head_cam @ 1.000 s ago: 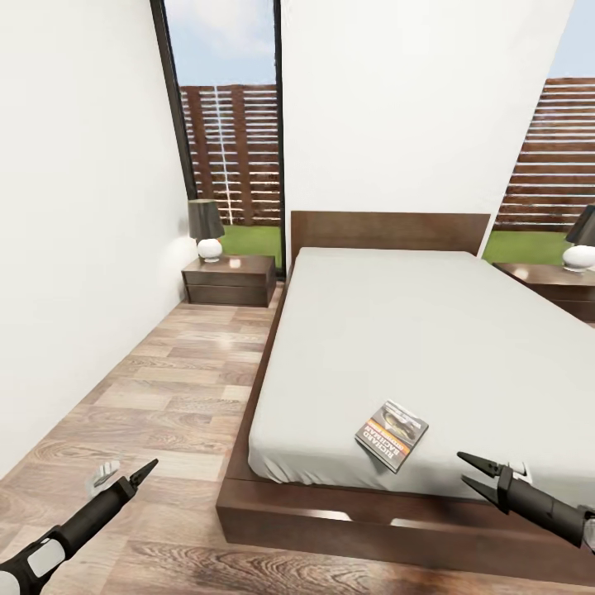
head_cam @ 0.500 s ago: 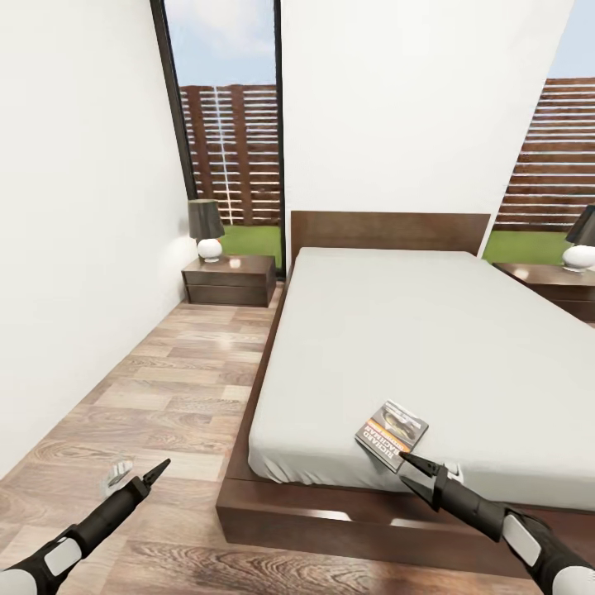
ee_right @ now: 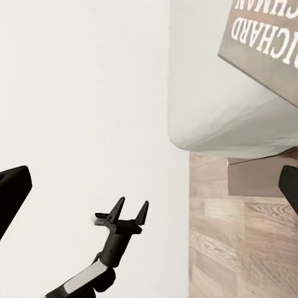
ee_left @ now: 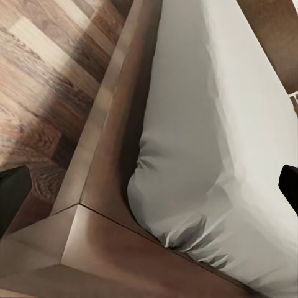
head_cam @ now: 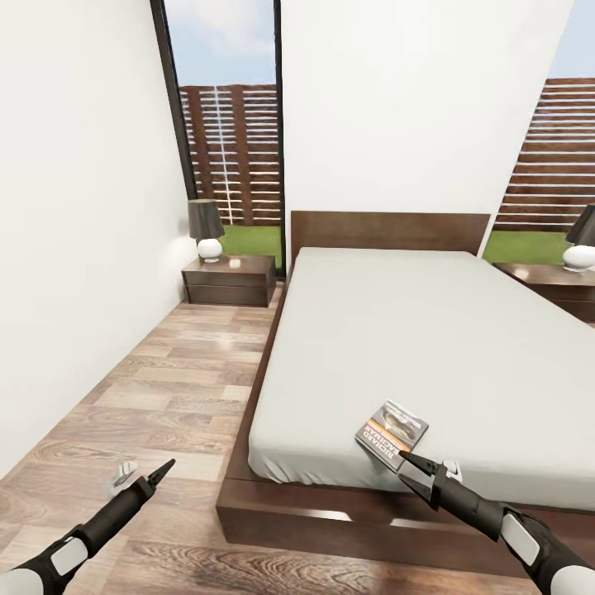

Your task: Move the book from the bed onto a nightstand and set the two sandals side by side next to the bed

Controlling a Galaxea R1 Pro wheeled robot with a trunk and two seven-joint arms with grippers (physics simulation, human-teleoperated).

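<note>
My right pincer, fingers spread and gripping nothing, sits at the book's five o'clock corner near the bed's foot edge (apparently the easiest approach for a grasp), while my left pincer, also parted, idles above the floor.

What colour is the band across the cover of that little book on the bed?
Orange, on the dark cover of the book with white lettering; the head view shows it best.
</note>
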